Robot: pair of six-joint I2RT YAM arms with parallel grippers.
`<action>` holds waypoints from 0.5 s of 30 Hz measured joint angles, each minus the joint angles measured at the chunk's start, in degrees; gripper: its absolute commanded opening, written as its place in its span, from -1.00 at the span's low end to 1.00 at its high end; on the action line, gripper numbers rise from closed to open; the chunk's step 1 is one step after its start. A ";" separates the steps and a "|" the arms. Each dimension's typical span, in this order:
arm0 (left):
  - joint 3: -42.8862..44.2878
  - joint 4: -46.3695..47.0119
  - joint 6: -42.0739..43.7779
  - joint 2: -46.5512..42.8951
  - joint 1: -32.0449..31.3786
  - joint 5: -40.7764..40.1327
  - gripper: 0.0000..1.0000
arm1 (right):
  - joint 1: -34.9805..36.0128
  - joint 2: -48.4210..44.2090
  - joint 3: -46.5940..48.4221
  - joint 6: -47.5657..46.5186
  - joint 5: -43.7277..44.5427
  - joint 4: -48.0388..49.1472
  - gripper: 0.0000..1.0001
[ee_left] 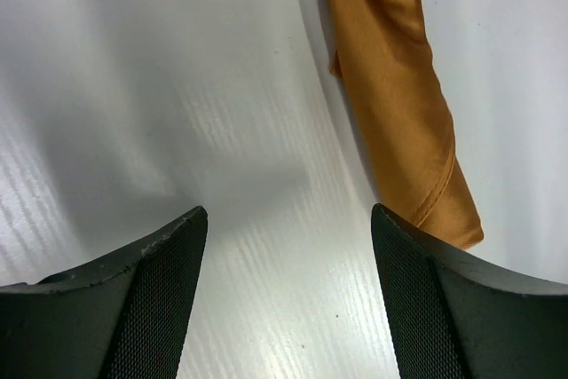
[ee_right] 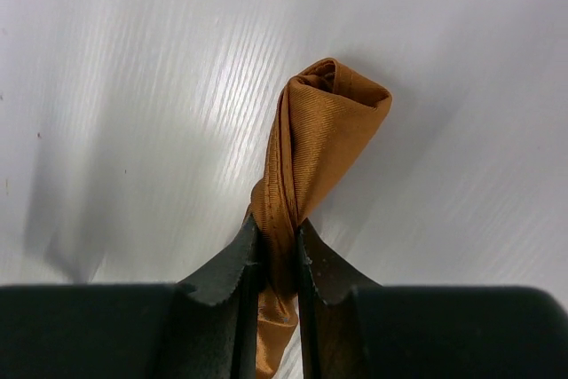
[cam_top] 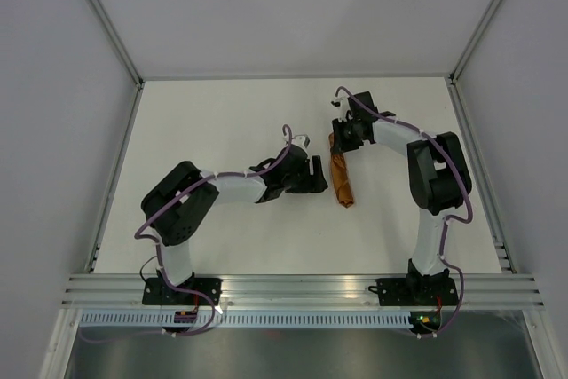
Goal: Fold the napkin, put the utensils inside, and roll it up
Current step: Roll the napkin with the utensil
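The rust-orange napkin (cam_top: 341, 175) lies rolled into a narrow bundle near the middle of the white table. My right gripper (cam_top: 338, 141) is shut on its far end; in the right wrist view the cloth (ee_right: 311, 144) is pinched between the two black fingers (ee_right: 226, 264). My left gripper (cam_top: 316, 175) stands open just left of the roll, not touching it. In the left wrist view the roll (ee_left: 395, 104) runs past the right finger (ee_left: 444, 299), with bare table between the jaws. The utensils are hidden.
The white table (cam_top: 222, 122) is bounded by grey walls at the back and sides. An aluminium rail (cam_top: 302, 288) carrying both arm bases runs along the near edge.
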 measured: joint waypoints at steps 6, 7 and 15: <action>-0.70 -1.31 0.70 -1.03 0.00 -1.33 0.57 | -0.04 1.92 2.16 1.16 1.11 2.23 -0.64; -0.70 -1.33 0.72 -1.03 0.00 -1.40 0.57 | -0.04 2.03 2.40 1.16 1.33 2.32 -0.64; 2.01 -2.95 0.85 -0.15 0.00 -2.40 0.57 | -0.04 3.02 3.52 1.16 3.67 4.26 -0.64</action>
